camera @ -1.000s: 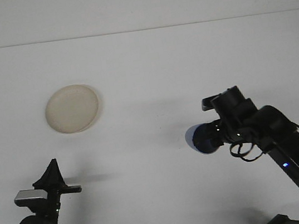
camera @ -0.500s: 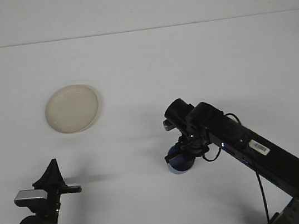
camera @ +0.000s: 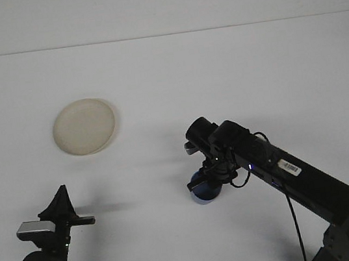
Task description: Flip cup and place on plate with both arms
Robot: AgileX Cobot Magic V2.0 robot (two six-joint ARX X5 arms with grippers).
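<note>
— Both arms in sight? What moved?

— Yes. My right gripper has swung left and down, fingers pinching the blue cup just below them near the table. Left gripper: hasn't moved. I'd guess handover comes next; plate sits well apart.

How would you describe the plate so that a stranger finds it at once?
Look at the white table, on its left half, ahead of the left gripper. The plate lies there alone: a round, flat, cream disc, unlike the dark blue cup under the right arm.
</note>
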